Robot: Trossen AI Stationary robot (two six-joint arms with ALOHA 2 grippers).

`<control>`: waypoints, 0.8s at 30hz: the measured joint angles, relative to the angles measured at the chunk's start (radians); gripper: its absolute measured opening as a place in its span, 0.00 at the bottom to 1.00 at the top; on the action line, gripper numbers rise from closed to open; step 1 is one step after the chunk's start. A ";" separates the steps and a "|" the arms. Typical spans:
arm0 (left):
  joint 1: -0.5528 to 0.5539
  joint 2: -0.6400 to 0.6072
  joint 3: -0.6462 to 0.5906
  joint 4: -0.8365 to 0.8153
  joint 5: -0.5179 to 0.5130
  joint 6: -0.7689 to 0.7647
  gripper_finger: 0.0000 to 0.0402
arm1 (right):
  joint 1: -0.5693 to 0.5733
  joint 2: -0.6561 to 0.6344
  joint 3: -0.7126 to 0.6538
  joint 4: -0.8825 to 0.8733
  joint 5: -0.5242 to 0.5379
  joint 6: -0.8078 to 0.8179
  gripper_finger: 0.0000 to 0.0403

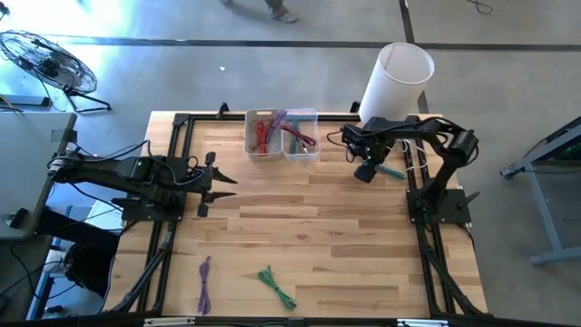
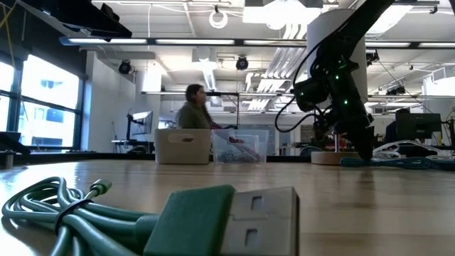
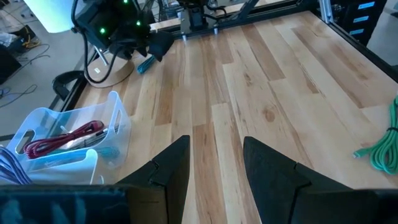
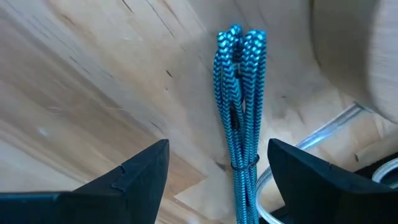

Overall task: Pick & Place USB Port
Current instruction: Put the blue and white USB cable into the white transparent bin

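Here the right gripper [image 4: 217, 174] hangs low over the blue cable [image 4: 239, 99], which lies on the table [image 1: 345, 227] near the white tube [image 1: 397, 82]; its fingers stand wide open, one on each side of the bundle, not gripping. The left gripper [image 3: 216, 163] waits open at the left side. A green cable [image 1: 276, 286] and a purple cable [image 1: 204, 282] lie at the front edge, well apart from the bins [image 1: 281, 134]

A bundled blue braided USB cable [image 4: 238, 106] lies flat on the pale wooden bench [image 1: 345, 227] at its far right side. A green coiled USB cable [image 1: 276, 285] and a purple one [image 1: 204, 283] (both tied bundles) lie near the front edge, apart.
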 joint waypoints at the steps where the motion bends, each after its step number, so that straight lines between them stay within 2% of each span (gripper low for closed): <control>1: 0.000 0.000 0.000 0.000 0.000 0.000 0.36 | 0.000 0.011 0.000 0.001 0.000 -0.001 0.66; 7: 0.000 0.000 0.000 0.000 0.000 0.000 0.36 | 0.000 0.067 0.003 0.015 -0.026 -0.003 0.65; 11: 0.000 0.000 0.000 0.000 0.000 0.000 0.36 | 0.000 0.088 0.005 0.023 -0.046 -0.002 0.60; 16: 0.000 0.000 0.000 0.000 0.000 0.000 0.36 | 0.001 0.092 0.003 0.034 -0.075 -0.003 0.41; 21: 0.000 0.000 0.000 0.000 0.000 0.000 0.36 | 0.002 0.092 0.003 0.025 -0.095 -0.006 0.07; 24: 0.000 0.000 0.000 0.000 0.000 0.000 0.36 | 0.022 0.093 0.003 0.019 -0.083 0.011 0.06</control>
